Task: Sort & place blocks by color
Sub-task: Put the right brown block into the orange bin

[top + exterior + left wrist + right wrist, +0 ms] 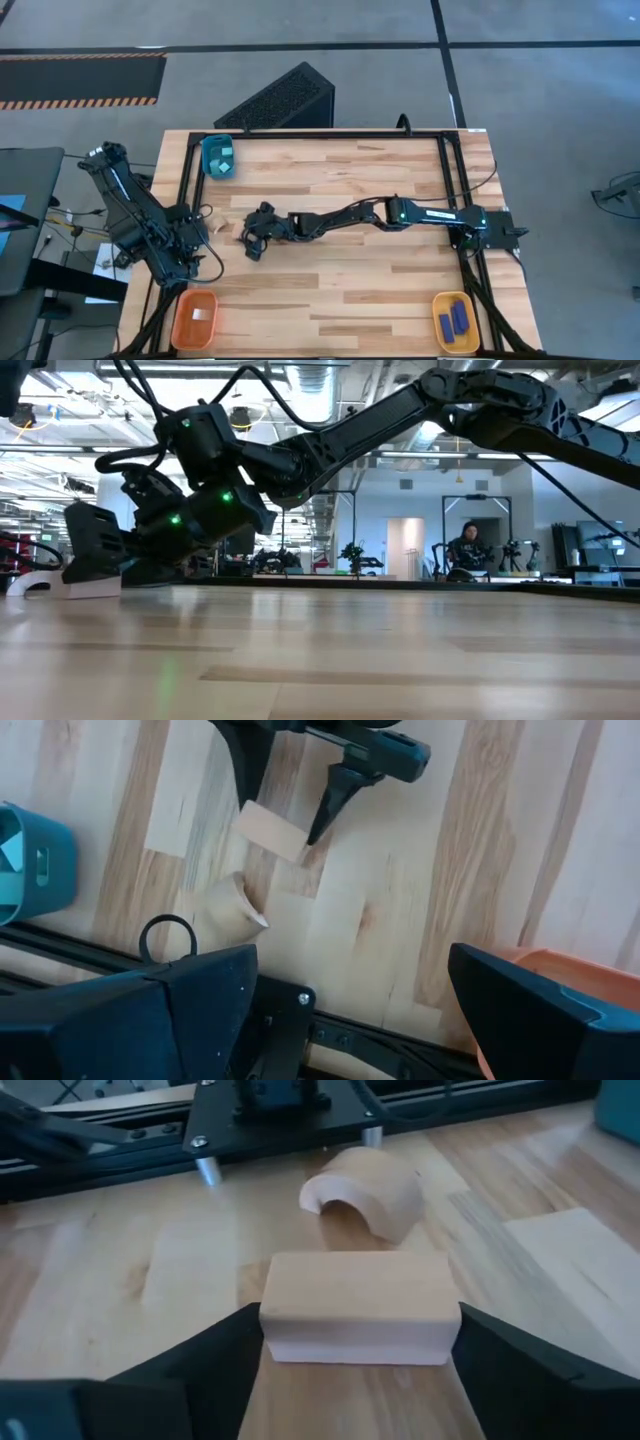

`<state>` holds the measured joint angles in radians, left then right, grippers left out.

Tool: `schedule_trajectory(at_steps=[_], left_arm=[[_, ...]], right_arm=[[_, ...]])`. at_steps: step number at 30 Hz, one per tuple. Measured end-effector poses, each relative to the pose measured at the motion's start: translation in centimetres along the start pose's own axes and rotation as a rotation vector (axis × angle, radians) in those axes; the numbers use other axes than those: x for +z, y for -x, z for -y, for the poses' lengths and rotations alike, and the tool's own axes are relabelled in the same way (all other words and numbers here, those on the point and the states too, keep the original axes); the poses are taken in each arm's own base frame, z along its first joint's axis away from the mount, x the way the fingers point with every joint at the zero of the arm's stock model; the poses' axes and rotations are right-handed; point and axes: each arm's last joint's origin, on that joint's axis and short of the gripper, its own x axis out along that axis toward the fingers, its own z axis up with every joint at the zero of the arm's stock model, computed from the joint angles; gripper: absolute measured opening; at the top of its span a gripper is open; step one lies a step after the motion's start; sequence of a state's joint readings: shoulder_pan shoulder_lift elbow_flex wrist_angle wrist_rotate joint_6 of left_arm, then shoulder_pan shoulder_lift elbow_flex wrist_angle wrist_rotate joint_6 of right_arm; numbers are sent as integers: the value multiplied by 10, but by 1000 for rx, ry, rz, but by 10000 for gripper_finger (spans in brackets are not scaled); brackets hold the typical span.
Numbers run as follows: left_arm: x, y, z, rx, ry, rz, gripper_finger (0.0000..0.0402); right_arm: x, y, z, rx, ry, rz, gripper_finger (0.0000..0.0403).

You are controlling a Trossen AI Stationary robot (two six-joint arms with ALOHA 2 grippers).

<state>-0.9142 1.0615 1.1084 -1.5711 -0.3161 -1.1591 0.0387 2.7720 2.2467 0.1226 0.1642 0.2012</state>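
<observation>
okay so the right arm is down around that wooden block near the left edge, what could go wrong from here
The right gripper has its open fingers around the rectangular wooden block, which sits slightly skewed between them in the left wrist view; closing could twist it or pinch a corner and let it slip.

The arch-shaped wooden block lies close behind; pushing forward could knock it toward the table's black frame.

The left gripper waits nearby, so a wide swing toward the orange tray could clip it.
</observation>
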Motion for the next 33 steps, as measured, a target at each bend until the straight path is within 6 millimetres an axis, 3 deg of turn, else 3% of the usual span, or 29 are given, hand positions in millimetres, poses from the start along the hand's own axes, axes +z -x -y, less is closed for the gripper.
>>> schedule_trajectory(at_steps=[6,14,19,25,33], left_arm=[[0,0,0,0,0,1,316],[0,0,0,1,0,3,316],[1,1,-2,16,38,61,316],[6,6,-17,25,249,220,316],[11,22,-35,-122,487,510,316]], right_arm=[[0,0,1,-1,0,-2,293],[7,7,-3,35,-38,-81,288],[22,29,-15,69,-7,-233,287],[59,68,-24,127,133,-348,287],[74,101,-24,151,201,-529,286]])
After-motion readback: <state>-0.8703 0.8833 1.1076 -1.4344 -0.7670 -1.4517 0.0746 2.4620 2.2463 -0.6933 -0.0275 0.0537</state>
